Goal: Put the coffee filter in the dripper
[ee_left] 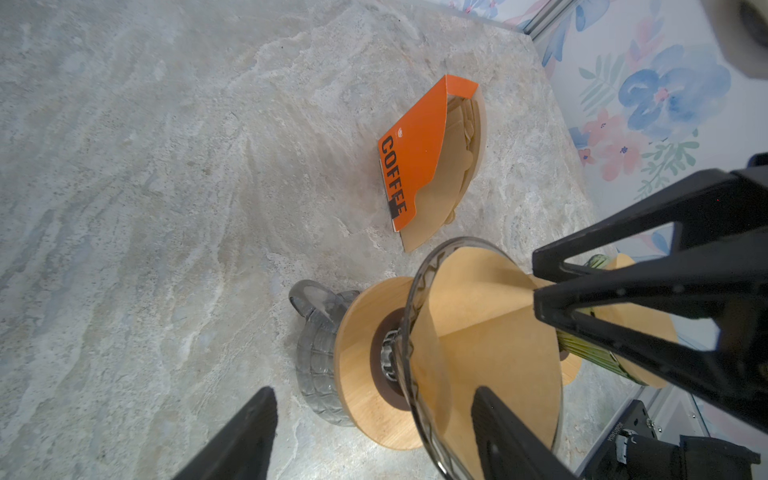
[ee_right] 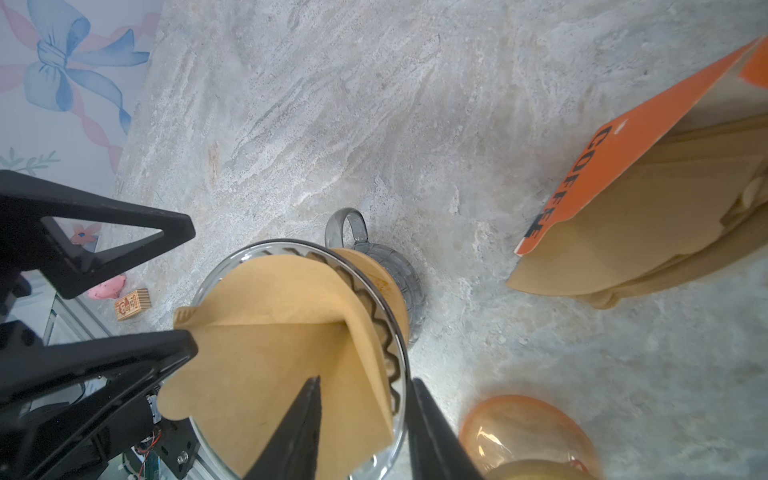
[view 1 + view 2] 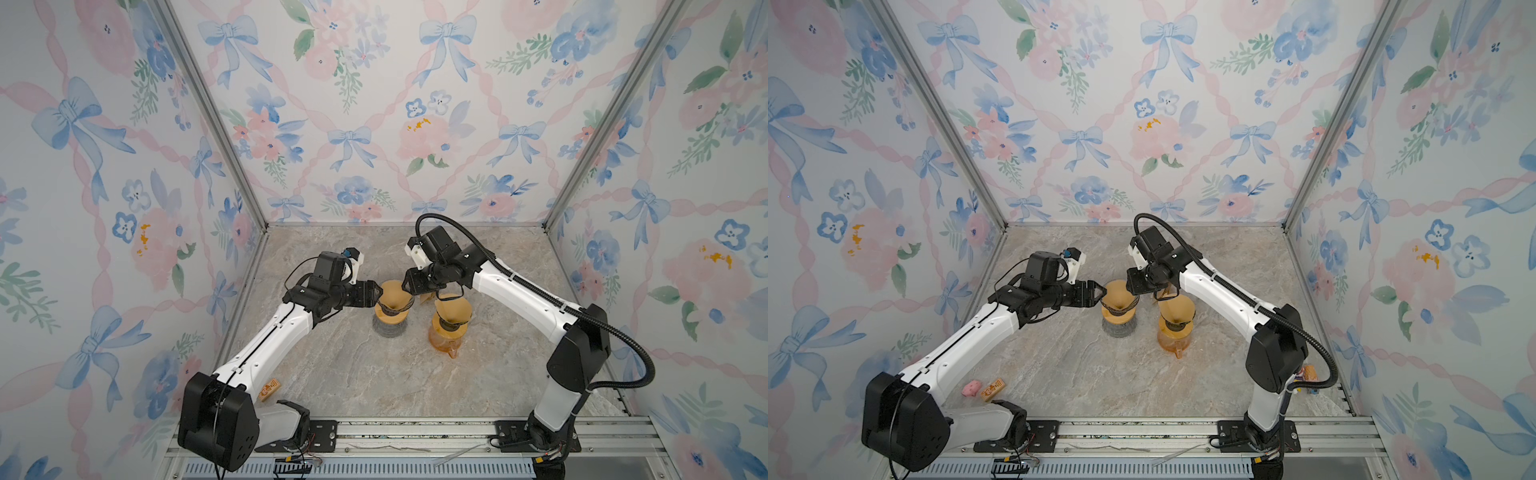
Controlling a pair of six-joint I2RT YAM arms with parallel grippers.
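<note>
Caution: the right gripper [image 2: 365, 379] is partly spread, with one finger inside the filter [image 2: 270, 332] and one outside the rim of the glass dripper [image 2: 232, 259]. Withdrawing it at an angle is likely to drag the paper wall and tip the cone out. The left gripper [image 1: 374, 388] is spread wide astride the opposite rim, close to the paper's seam, and may snag it. The filter is brown paper opened into a cone. It sits in the dripper at the centre of both top views, one edge overhanging the rim.
</note>
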